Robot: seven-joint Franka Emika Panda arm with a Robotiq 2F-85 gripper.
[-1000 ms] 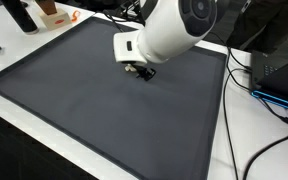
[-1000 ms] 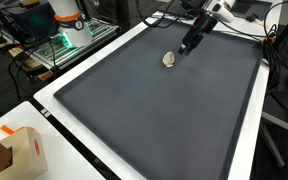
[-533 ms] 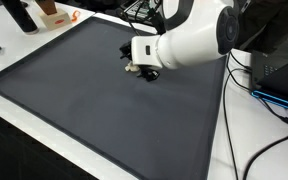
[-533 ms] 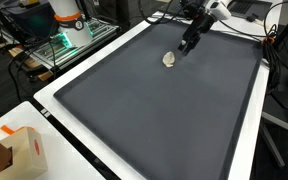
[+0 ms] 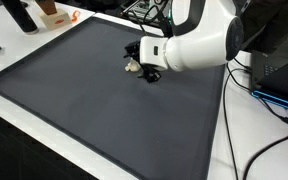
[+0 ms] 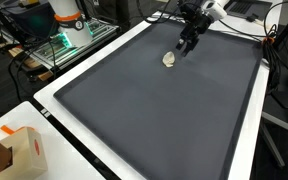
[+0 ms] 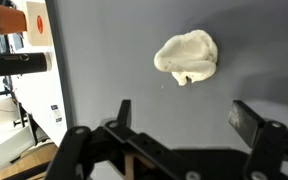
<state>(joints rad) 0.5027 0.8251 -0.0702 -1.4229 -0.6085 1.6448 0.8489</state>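
Found the black two-finger gripper point(image 7: 184, 115) released and empty. Spotted the small cream-coloured doughy lump point(image 7: 187, 57) just ahead of its fingertips, on the dark grey mat point(image 6: 144, 110). Judged it light, soft, squashable; best pinched gently across its middle.

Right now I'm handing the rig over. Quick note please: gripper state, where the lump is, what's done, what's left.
Gripper: open and empty, low over the dark mat.
Cream lump: lies on the mat, toward its far end in an exterior view. In the wrist view it sits just ahead of the open fingers, lined up between them and not touching them.
Done: gripper positioned next to the lump.
Left: lump not yet gripped or lifted.
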